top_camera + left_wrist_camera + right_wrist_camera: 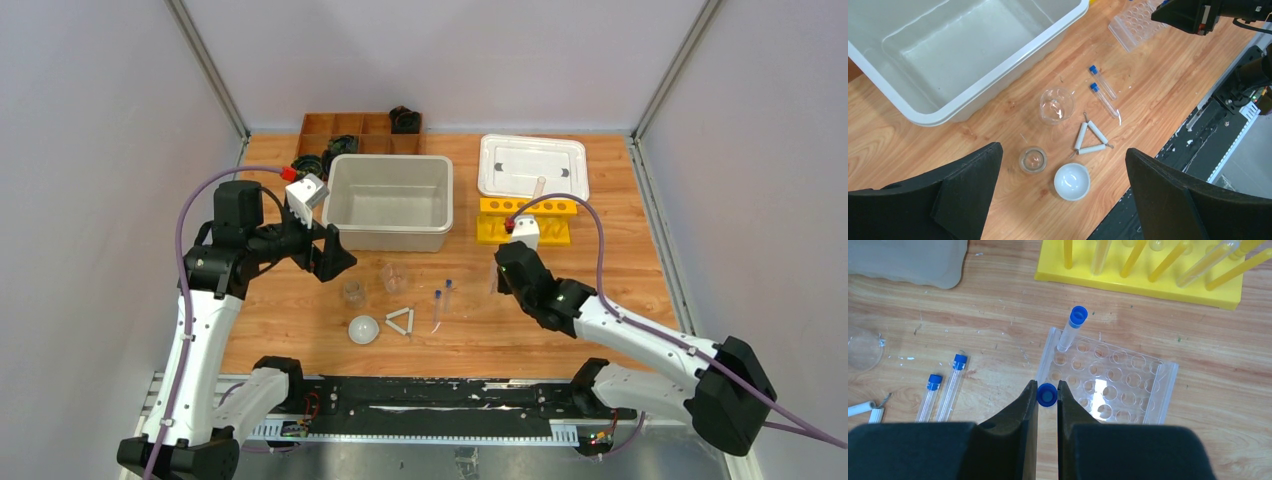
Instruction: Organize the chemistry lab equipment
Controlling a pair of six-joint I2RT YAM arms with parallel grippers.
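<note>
Tube-loading step: the right tool (1047, 384) is nearly closed, pinching a thin clear blue-capped tube (1047, 396) above the clear plastic rack (1118, 390), right of the worktop's middle (another capped tube (1070, 330) stands in it). Next, centre it over a free hole and lower. The left tool (1063, 150) is wide open and empty.

The table (640, 260) is orange-brown wood grain — the rack with round holes (1148, 287) bright yellow. Each small tube (950, 390) is clear with a blue cap; dome (1072, 181) and triangle (1091, 140) white, the bin (390, 238) pale grey.
</note>
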